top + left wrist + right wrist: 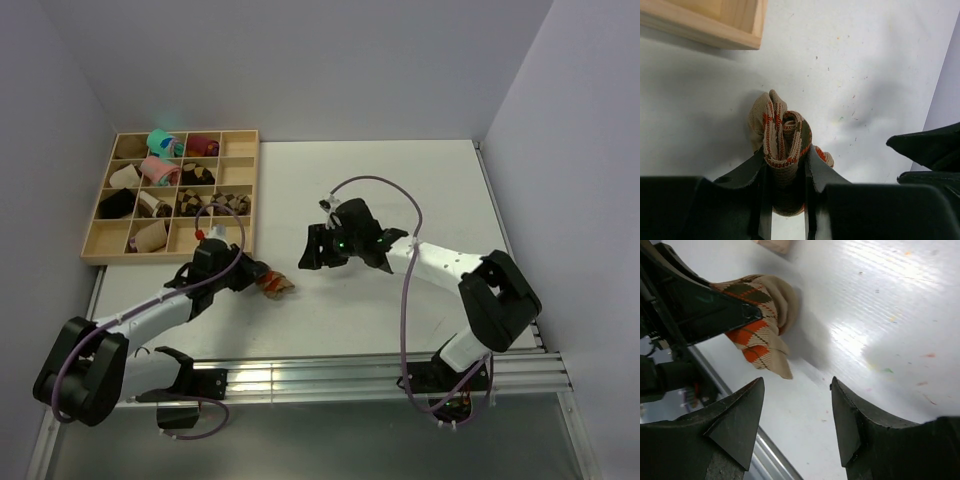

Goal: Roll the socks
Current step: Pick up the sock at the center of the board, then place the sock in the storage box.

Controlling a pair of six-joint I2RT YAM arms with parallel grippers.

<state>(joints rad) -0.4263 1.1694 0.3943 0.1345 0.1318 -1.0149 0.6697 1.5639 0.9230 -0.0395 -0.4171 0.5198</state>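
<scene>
Socks (782,127) sat pinched in my left gripper (786,150), projecting past its fingertips toward my right gripper (797,385). That one hung partly open, empty, near but apart.

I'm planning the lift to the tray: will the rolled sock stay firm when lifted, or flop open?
Probably floppy: the sock bulges softly in the left gripper. It may loosen, since a free end sticks out of the coil. Likely light for its size, as it looks like thin cloth.

Light was bright; glare streaked the table (875,300) in the right wrist view's upper right, and the socks (767,307) cast a soft shadow.
</scene>
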